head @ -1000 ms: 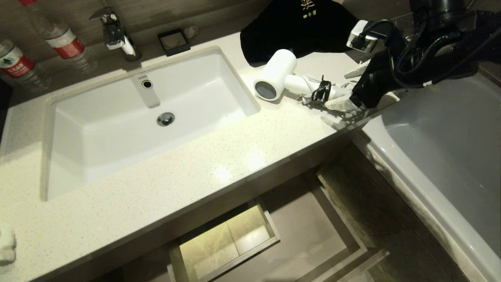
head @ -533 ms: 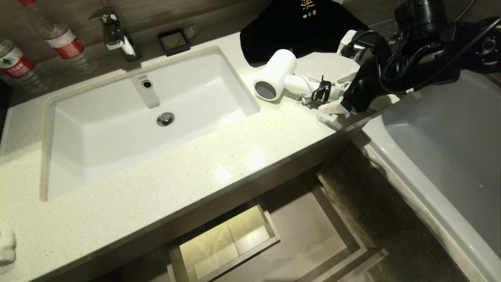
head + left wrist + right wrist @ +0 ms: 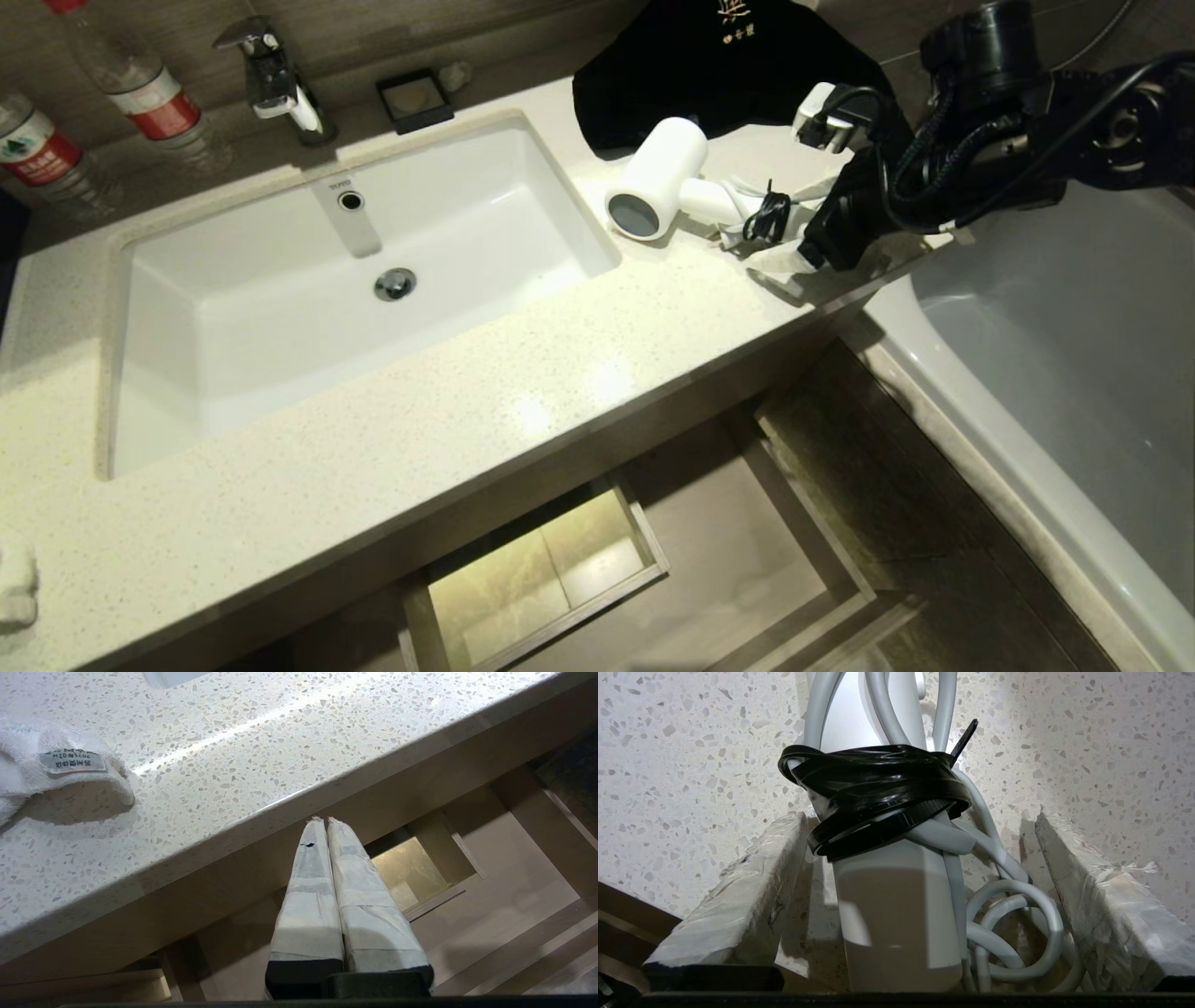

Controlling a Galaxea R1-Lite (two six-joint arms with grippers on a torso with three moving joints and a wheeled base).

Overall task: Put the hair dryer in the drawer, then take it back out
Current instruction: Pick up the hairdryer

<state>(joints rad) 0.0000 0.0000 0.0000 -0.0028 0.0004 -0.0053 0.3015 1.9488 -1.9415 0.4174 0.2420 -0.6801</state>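
Observation:
The white hair dryer [image 3: 658, 173] lies on the speckled counter to the right of the sink, its grey round end facing the front. Its slim handle [image 3: 896, 914] points toward my right arm. A black tie [image 3: 878, 793] bundles the white cord [image 3: 1013, 924] against the handle. My right gripper [image 3: 796, 235] is open and low over the counter, one taped finger [image 3: 738, 891] on each side of the handle end and cord, with gaps on both sides. The drawer [image 3: 747, 551] stands pulled out below the counter, nothing in it. My left gripper [image 3: 322, 821] is shut, parked below the counter edge.
A white sink [image 3: 233, 308] with a faucet [image 3: 271, 79] takes up the counter's left. Two water bottles [image 3: 149, 89] stand at the back left. A black cloth bag [image 3: 709, 65] lies behind the dryer. A bathtub [image 3: 1055, 373] adjoins on the right. A white towel [image 3: 28, 765] rests near the front left.
My right gripper has slid leftward along the counter, toward the dryer's barrel, so its open fingers now straddle the handle end. The dryer has stayed put.

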